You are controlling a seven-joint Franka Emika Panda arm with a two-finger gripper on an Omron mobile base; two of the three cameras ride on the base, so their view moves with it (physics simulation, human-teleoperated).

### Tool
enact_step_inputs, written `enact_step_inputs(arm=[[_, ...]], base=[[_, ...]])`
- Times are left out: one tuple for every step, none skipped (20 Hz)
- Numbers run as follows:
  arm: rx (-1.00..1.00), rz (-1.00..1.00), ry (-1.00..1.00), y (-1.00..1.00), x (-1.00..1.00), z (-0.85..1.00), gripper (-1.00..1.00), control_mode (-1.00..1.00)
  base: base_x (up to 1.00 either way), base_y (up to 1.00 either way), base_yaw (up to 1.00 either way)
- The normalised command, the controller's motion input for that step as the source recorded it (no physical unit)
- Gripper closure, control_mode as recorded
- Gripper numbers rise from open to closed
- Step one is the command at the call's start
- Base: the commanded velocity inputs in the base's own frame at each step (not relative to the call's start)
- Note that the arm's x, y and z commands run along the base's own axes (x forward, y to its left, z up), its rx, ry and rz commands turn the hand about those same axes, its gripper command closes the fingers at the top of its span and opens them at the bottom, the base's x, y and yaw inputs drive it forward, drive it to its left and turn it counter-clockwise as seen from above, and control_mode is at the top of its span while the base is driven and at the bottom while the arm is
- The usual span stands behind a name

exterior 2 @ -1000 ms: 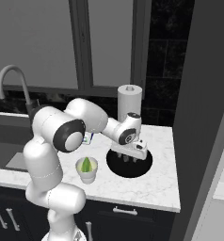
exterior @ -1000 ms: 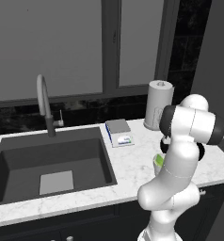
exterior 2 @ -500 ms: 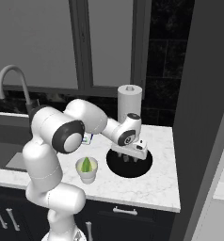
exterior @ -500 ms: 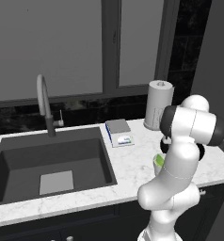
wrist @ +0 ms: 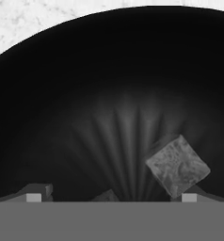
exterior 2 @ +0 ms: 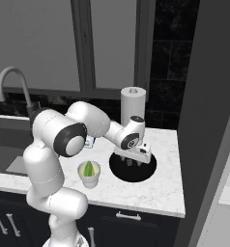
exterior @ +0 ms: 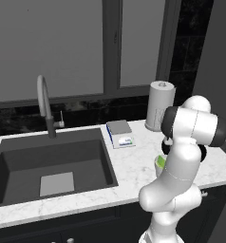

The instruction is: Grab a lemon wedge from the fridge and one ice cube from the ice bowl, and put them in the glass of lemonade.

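Tool (exterior 2: 133,163) lower since prev., spread, ice cube (wrist: 178,166) btwn tips.

The glass of lemonade (exterior 2: 89,174) stands on the counter (exterior 2: 155,193) just left of the ice bowl (exterior 2: 148,169) — paper-towel roll (exterior 2: 133,106) behind both, sink (exterior: 53,163) far left.

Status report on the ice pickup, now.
Gripper open, low inside ice bowl. Ice cube by one fingertip, not gripped. Lemon wedge in glass of lemonade. Nothing blocking.
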Motion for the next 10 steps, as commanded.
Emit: enact_step_inputs(arm=[[0.00,0.00,0.00,0.00,0.00,0.00,-1.00,-1.00],[0.00,0.00,0.00,0.00,0.00,0.00,-1.00,-1.00],[0.00,0.00,0.00,0.00,0.01,0.00,-1.00,-1.00],[0.00,0.00,0.00,0.00,0.04,0.00,-1.00,-1.00],[0.00,0.00,0.00,0.00,0.00,0.00,-1.00,-1.00],[0.00,0.00,0.00,0.00,-0.01,-0.07,-1.00,-1.00],[0.00,0.00,0.00,0.00,-0.04,-0.06,-1.00,-1.00],[0.00,0.00,0.00,0.00,-0.12,-0.04,-1.00,-1.00],[0.00,0.00,-0.03,0.00,-0.36,0.00,-1.00,-1.00],[0.00,0.00,0.00,-0.01,-0.21,-0.03,-1.00,-1.00]], base=[[0.00,0.00,0.00],[0.00,0.00,0.00],[0.00,0.00,0.00],[0.00,0.00,0.00],[0.00,0.00,0.00],[0.00,0.00,0.00],[0.00,0.00,0.00],[0.00,0.00,0.00],[0.00,0.00,0.00],[0.00,0.00,0.00]])
